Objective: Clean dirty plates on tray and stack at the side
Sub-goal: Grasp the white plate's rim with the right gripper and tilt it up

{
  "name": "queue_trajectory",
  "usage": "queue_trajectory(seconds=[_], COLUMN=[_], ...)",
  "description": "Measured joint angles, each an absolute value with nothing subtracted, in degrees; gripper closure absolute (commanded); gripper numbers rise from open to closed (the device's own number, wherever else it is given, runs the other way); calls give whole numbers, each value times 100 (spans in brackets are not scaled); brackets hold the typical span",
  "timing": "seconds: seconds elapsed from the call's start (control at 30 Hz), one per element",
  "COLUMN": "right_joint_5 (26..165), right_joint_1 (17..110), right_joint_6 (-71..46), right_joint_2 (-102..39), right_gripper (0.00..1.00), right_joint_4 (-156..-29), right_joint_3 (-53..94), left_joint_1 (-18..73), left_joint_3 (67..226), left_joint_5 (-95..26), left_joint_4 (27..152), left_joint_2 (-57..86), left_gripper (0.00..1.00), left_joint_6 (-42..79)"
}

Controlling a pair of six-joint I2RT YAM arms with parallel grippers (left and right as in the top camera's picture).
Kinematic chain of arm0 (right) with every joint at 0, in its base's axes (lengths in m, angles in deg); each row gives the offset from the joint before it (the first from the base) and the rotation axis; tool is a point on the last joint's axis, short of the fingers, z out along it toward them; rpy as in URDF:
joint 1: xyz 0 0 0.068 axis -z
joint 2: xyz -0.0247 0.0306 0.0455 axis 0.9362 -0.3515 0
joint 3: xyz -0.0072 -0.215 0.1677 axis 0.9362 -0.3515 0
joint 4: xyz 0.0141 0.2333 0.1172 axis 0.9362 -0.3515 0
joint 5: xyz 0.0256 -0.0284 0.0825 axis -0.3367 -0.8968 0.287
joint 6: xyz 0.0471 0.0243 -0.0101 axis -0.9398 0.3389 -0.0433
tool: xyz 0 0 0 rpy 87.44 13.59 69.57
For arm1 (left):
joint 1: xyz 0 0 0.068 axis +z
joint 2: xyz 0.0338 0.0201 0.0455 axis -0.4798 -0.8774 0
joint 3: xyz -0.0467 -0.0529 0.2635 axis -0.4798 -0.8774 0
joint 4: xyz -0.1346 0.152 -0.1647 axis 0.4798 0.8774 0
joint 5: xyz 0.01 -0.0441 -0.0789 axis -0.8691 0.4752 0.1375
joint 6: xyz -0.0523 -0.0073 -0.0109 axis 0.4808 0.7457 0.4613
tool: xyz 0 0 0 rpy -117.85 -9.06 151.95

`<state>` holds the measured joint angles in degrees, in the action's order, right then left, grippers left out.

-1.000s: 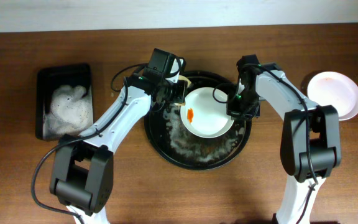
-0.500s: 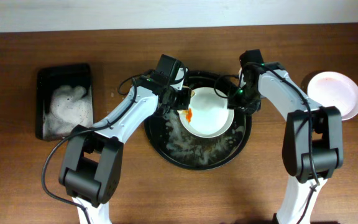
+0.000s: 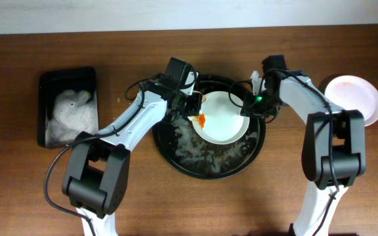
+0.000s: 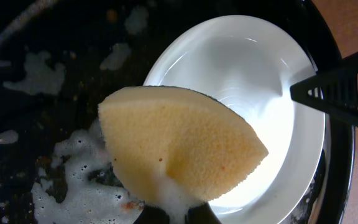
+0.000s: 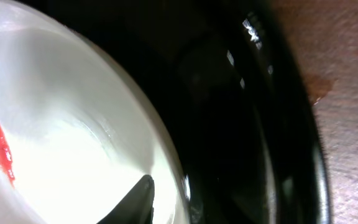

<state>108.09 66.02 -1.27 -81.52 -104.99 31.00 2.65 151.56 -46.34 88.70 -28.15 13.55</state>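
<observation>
Supporting surface: a brown wooden table (image 3: 31, 196) carried everything.
Round tray: the black tray (image 3: 210, 176) lay mid-table, its floor wet with suds (image 3: 189, 144).
Rectangular tray: a smaller black rectangular tray (image 3: 44, 82) sat well apart at the left, with foam (image 3: 67, 111) inside.
Dirty plate: one white dirty plate (image 3: 225, 121) lay inside the round tray, toward its upper right.
Side plate: a second plate (image 3: 353, 98), faintly pink, rested on the table at the far right.
Sponge: a yellow sponge (image 4: 179, 146), soapy at its lower edge, hung over the dirty plate's left rim.
Left gripper: the left gripper (image 3: 192, 105) was clamped on the sponge.
Right gripper: the right gripper (image 3: 253, 105) sat at the dirty plate's right rim. One fingertip showed over that rim, and the jaws stood slightly apart.
Smear: an orange smear (image 3: 202, 121) marked the plate near its left edge, just beside the sponge.
Step in hand: this looked like scrubbing the plate, with the smear not yet wiped.
Next move: it probably called for pressing the sponge onto the smear and wiping across the plate while the right gripper steadied the rim.
</observation>
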Motion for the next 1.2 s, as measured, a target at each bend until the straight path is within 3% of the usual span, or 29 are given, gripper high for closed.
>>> queue_trajectory(seconds=[0.03,0.1,0.43,0.63,0.9,1.2], right_joint_5=[10877,10962,10969,9944,8132,7634], right_joint_1=[6640,6666,6734,6587,5728,5586], right_joint_6=[-90,-60,-49,-414,-875,-1048], right_joint_2=[-8170,-8170,-8122,-7381,-7042,-7042], right_gripper=[91,96,96,96,96,96], right_joint_4=[-10473,-10409,-10407,-10606,-10857,-10936], right_joint_3=[3089,3039,2984,2910,2912,2910], left_joint_1=[265,265,263,99,-117,-163], left_joint_3=[15156,15156,15156,15156,15156,15156], left_joint_5=[-4632,-4627,-4617,-4617,-4614,-3985], left_joint_4=[8870,8870,8870,8798,8560,7963], left_joint_2=[-2815,-2815,-2815,-2815,-2819,-3486], left_gripper=[100,100,100,100,100,100], left_joint_6=[1355,1355,1355,1355,1599,2222])
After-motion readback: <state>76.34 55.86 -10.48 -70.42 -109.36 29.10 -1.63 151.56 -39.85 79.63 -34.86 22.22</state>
